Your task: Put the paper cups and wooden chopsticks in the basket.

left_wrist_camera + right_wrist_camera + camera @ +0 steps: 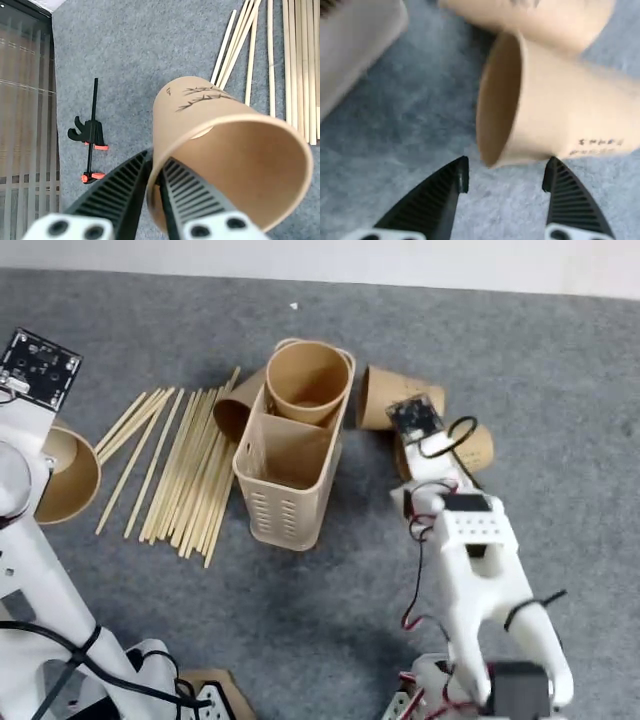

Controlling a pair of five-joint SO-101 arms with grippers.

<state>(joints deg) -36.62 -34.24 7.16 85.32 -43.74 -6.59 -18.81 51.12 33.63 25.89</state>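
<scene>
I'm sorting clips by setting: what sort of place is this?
Probably a robotics lab or workshop bench: grey felt-like table covering, a black-and-orange bar clamp, and a white robot arm with exposed wires.

Mid-worktop (540, 360), the basket (285, 490), with one paper cup (307, 380) upright in its far compartment. Against the basket's far left corner, a second cup (232, 408) on its side. Just left of the basket, the wooden chopsticks (175, 465) in a loose fan. Left of them, a third cup (65, 475), wall pinched between the jaws of the left gripper (156, 160). Right of the basket, two more cups on their sides, close together: the farther cup (382, 395) and the nearer cup (555, 120), mouth just before the parted jaws of the right gripper (507, 175).
</scene>
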